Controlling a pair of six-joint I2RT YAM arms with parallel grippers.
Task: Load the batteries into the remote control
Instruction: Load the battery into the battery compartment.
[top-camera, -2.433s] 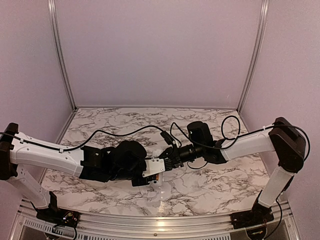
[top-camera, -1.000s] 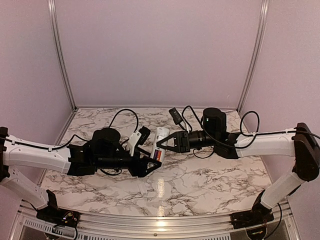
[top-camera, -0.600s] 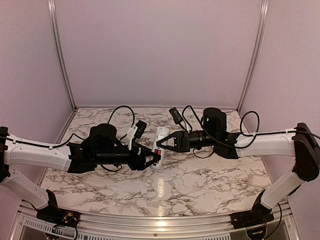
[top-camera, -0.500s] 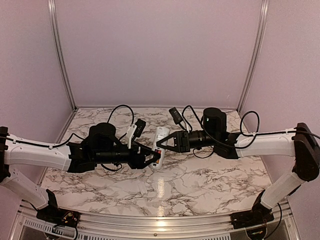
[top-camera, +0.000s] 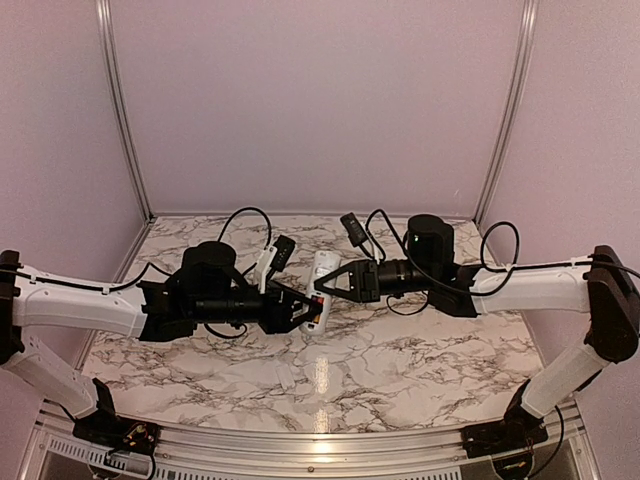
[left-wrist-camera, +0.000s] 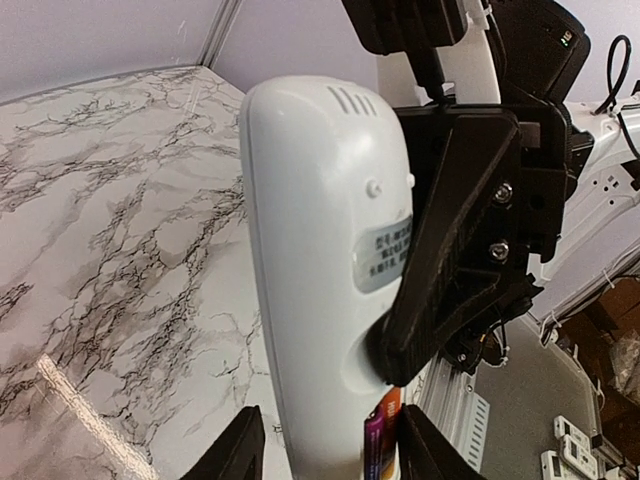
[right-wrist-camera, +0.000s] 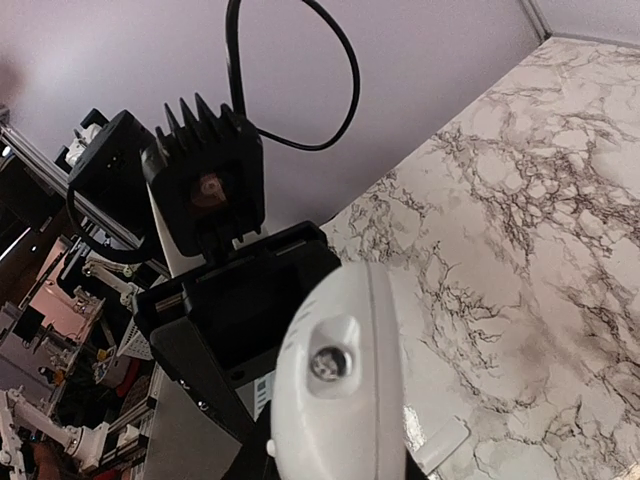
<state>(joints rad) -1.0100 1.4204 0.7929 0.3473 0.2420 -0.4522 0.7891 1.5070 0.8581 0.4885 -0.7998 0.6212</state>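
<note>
Heads up, a lot is hidden here. The remote control (left-wrist-camera: 320, 260) only shows its plain white back and its rounded nose with the little emitter, so the button side isn't visible in any view. From the top camera it's a small white sliver half buried between the two black grippers.

The batteries (left-wrist-camera: 380, 430) sit right at the bottom edge of the left wrist picture. There's a bit of the orange battery (left-wrist-camera: 389, 410) and a bit of the dark battery (left-wrist-camera: 372, 445), side by side in the back of the remote near its lower end. Both are cut off by the frame, so I can't say how well they're seated.

The right gripper (top-camera: 327, 285) is clamped on the remote, one black finger pressed flat along its side, holding it up off the marble table (top-camera: 420, 360). In its own wrist view the remote blocks the fingers.

The left gripper (top-camera: 308, 314) comes in from the opposite side. Its jaws are apart and straddle the battery end, and its tips are cropped. There's a sliver of table between one finger and the remote. Whether the other finger touches, I can't tell.

A small white flat piece (top-camera: 284, 375) lies on the table below the grippers, well apart from the remote.
</note>
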